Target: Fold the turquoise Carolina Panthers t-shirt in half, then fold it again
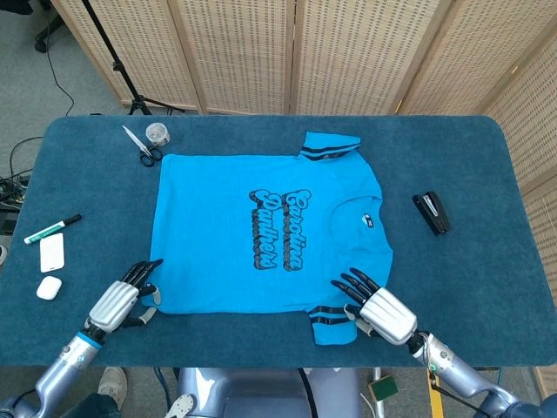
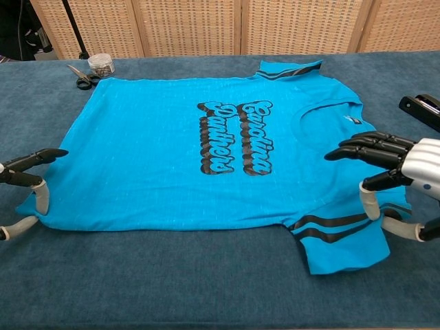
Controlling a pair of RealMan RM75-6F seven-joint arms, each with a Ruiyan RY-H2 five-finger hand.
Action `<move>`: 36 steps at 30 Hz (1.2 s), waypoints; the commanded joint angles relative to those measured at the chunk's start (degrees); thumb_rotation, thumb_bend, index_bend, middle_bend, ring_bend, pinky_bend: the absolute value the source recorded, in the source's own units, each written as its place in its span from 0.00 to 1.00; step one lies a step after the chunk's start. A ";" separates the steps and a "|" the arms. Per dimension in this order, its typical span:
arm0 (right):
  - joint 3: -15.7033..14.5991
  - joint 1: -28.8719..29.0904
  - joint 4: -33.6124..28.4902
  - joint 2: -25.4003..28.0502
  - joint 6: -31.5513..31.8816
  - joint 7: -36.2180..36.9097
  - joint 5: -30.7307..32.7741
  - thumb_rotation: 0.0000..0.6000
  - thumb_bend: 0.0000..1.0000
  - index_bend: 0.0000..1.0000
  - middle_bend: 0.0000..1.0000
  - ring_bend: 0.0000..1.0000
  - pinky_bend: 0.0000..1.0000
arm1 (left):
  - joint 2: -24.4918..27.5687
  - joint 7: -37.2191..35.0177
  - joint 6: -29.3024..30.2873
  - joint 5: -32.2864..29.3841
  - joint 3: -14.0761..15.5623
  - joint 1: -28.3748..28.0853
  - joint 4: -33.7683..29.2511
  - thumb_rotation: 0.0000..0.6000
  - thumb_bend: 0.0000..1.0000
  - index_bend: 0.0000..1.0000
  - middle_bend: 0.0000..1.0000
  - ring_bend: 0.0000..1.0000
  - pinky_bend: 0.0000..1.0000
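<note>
The turquoise t-shirt [image 1: 261, 231] lies flat and unfolded in the middle of the blue table [image 1: 487, 157], so no fold is made yet. My left hand [image 1: 117, 300] is at the shirt's near hem corner; its thumb and a finger are closed together, and I cannot tell if they already pinch the cloth. My right hand [image 1: 379, 309] sits beside the near striped sleeve [image 2: 340, 237], fingers apart, and the thumb seems to touch the cloth, but a real hold I cannot confirm.

I think the danger is an uneven lift: if only one hand catches the edge, the shirt will twist and the fold will come crooked. The carpet-like table cover may also drag the fabric.

Beyond the shirt's far corner lie scissors [image 1: 139, 145] and a small jar [image 1: 157, 132]; a black stapler [image 1: 431, 213] is beside the collar side. Wicker screens [image 1: 305, 52] stand behind the table
</note>
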 commanded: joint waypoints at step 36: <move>-10.21 -0.45 -16.63 10.42 3.15 -4.69 -15.46 1.00 0.57 0.64 0.12 0.00 0.00 | 9.26 0.35 10.92 12.97 11.69 3.48 -5.74 1.00 0.52 0.69 0.00 0.00 0.00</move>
